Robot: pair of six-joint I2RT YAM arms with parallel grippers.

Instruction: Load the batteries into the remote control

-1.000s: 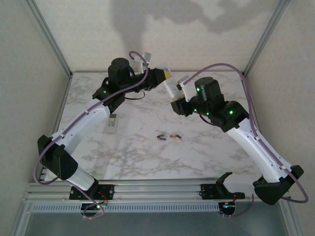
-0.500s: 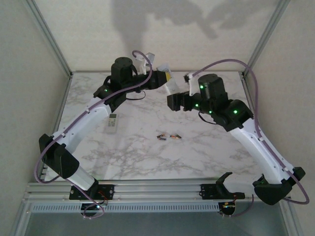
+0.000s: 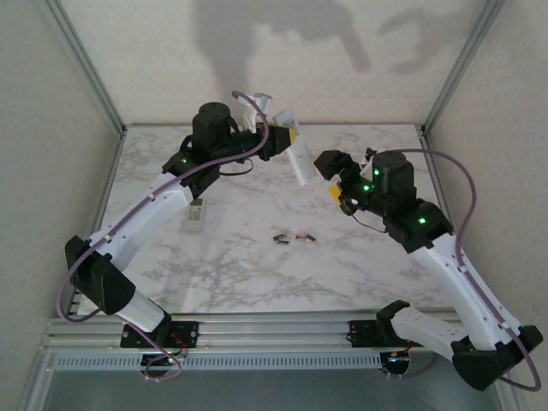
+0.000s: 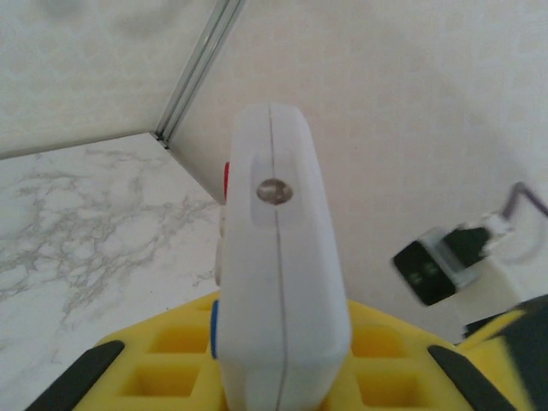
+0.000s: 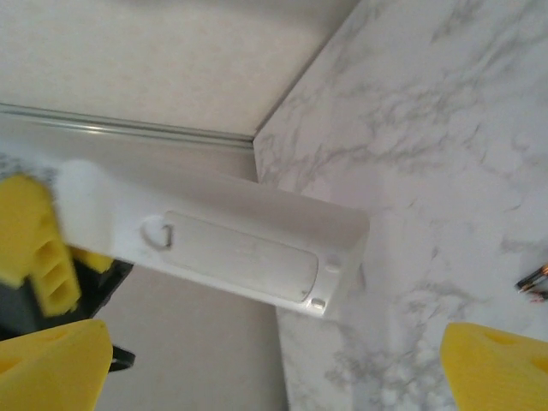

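Observation:
A white remote (image 3: 297, 157) hangs above the back of the table, with my left gripper (image 3: 285, 134) shut on its upper end. In the left wrist view the remote (image 4: 280, 257) stands edge-on between the yellow pads (image 4: 171, 364) of that gripper (image 4: 278, 381). The right wrist view shows the remote's back (image 5: 224, 248) with its battery cover closed. My right gripper (image 3: 331, 176) is open and empty, to the right of the remote and apart from it; its yellow fingertips (image 5: 53, 364) frame that view. A few batteries (image 3: 291, 238) lie close together mid-table, and some show again as batteries (image 5: 535, 281) at the frame's edge.
A second small white remote (image 3: 196, 214) lies on the marble table (image 3: 231, 265) beside the left arm. Metal frame posts (image 3: 86, 64) and walls close in the back corners.
My right gripper has drawn back from the held remote toward the right, its arm swinging outward. The left gripper keeps hold of the remote.

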